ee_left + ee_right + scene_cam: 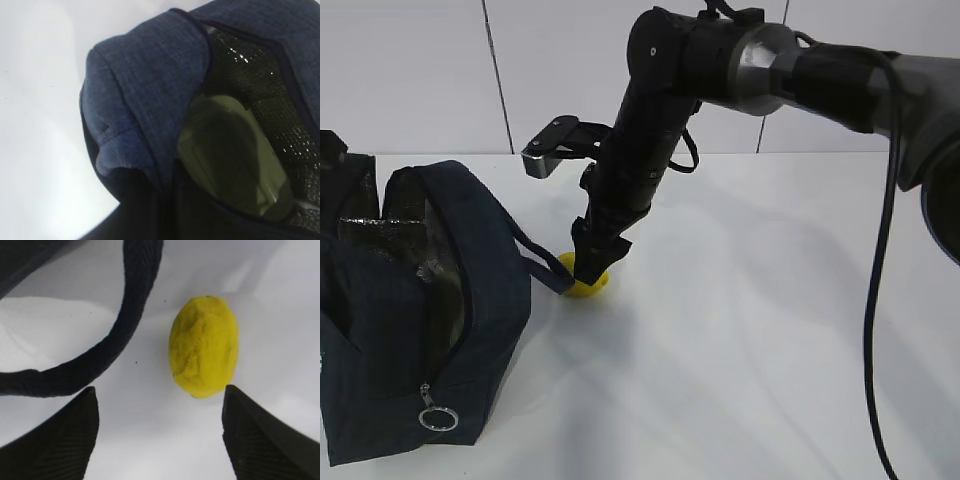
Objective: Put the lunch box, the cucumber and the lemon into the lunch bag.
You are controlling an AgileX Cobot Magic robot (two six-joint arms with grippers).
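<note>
The navy lunch bag [410, 310] stands open at the left, silvery lining showing. In the left wrist view the bag [145, 90] fills the centre and right, and the lunch box's pale green lid [235, 160] lies inside it. The lemon [588, 285] lies on the table beside the bag's strap [535, 255]. My right gripper [595, 262] is open and points down right over the lemon. In the right wrist view the lemon [204, 354] sits just beyond the gripper [159, 395], nearer the right finger [260, 435]. The cucumber is out of view. My left gripper is a dark shape against the bag fabric; its jaws do not show.
The strap [100, 360] curves across the table just left of the lemon, close to the left finger [60, 435]. The zipper ring pull [438, 417] hangs at the bag's front. A white table [770, 350] stretches to the right, with a white wall behind.
</note>
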